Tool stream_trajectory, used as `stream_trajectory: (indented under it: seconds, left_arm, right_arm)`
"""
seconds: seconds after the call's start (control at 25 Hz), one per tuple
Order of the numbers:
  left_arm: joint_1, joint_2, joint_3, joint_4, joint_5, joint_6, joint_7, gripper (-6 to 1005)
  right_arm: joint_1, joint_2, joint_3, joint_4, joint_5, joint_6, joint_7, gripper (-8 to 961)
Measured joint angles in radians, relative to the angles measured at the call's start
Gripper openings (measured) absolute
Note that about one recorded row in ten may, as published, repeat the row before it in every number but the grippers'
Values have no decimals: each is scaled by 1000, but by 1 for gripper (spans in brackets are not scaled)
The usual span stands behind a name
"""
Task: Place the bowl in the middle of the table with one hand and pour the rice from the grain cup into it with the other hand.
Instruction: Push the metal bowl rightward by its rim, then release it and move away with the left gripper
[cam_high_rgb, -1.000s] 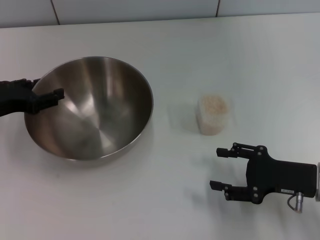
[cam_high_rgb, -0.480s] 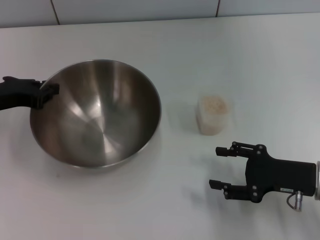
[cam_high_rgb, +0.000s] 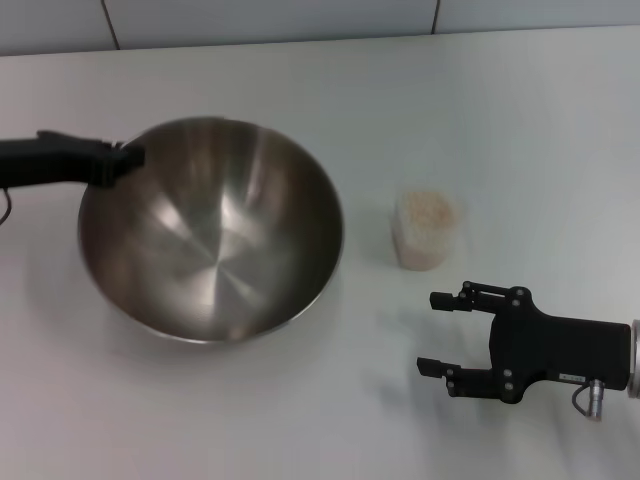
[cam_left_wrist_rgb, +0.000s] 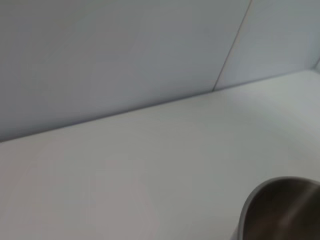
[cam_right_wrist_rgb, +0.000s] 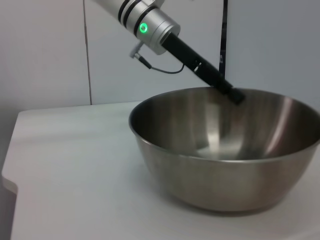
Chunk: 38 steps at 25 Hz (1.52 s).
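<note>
The steel bowl (cam_high_rgb: 212, 245) sits left of the table's (cam_high_rgb: 300, 420) middle. My left gripper (cam_high_rgb: 118, 162) is shut on its far-left rim, the black arm reaching in from the left edge. The right wrist view shows the bowl (cam_right_wrist_rgb: 225, 150) with the left gripper (cam_right_wrist_rgb: 235, 95) pinching its far rim. A corner of the bowl (cam_left_wrist_rgb: 280, 210) shows in the left wrist view. The grain cup (cam_high_rgb: 425, 230) stands upright to the right of the bowl, filled with rice (cam_high_rgb: 428, 208). My right gripper (cam_high_rgb: 432, 333) hovers open just in front of the cup, holding nothing.
A pale tiled wall (cam_high_rgb: 300, 20) runs along the table's far edge. The table's left edge (cam_right_wrist_rgb: 10, 170) shows in the right wrist view. White tabletop lies between bowl and cup and in front of the bowl.
The left gripper has carried the bowl rightward toward the cup. The right gripper and the cup have stayed where they were.
</note>
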Motion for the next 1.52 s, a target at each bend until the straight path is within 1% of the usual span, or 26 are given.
stream_trajectory:
  seconds: [0.08, 0.16, 0.24, 0.36, 0.4, 0.48, 0.6, 0.72, 0.92, 1.16, 1.36, 1.44, 1.48, 1.52]
  left_arm:
    - [-32, 3, -37, -28, 1, 20, -10, 47]
    - [-75, 10, -85, -77, 1, 42, -20, 45]
    - [-107, 18, -108, -122, 1, 45, -21, 47]
    - [-150, 30, -117, -189, 0, 32, -8, 51]
    - [-159, 31, -115, -203, 1, 22, 3, 52]
    - [-167, 26, -110, -215, 3, 7, 24, 54]
    - [-170, 9, -106, -218, 3, -15, 50, 58]
    - [-171, 1, -101, -229, 8, -33, 65, 61]
    - [-175, -1, -94, -267, 9, -49, 98, 67]
    - [-165, -6, -100, -271, -1, -74, 111, 74]
    - [-142, -5, -96, -228, -41, -47, 120, 80]
    - [-124, -4, -99, -189, -73, -15, 146, 159]
    - [-108, -4, -99, -158, -93, 7, 169, 199]
    - [-79, -6, -97, -108, -126, 35, 206, 239]
  right_arm:
    - [0, 0, 0, 0, 0, 0, 0, 708]
    - [0, 0, 0, 1, 0, 0, 0, 707]
    - [0, 0, 0, 3, 0, 1, 0, 705]
    - [0, 0, 0, 4, 0, 2, 0, 702]
    - [0, 0, 0, 4, 0, 2, 0, 701]
    - [0, 0, 0, 4, 0, 2, 0, 699]
    - [1, 1, 0, 3, 0, 0, 0, 696]
    - [3, 1, 0, 2, 0, 0, 0, 693]
    - [5, 2, 0, 1, 0, -1, 0, 688]
    - [3, 2, 0, 0, -1, -1, 0, 682]
    - [0, 2, 0, 0, -2, -1, 0, 677]
    - [-1, 2, 0, 0, -2, -1, 0, 675]
    - [-2, 2, 0, 0, -2, -1, 0, 674]
    - [-2, 2, 0, 0, -2, -1, 0, 673]
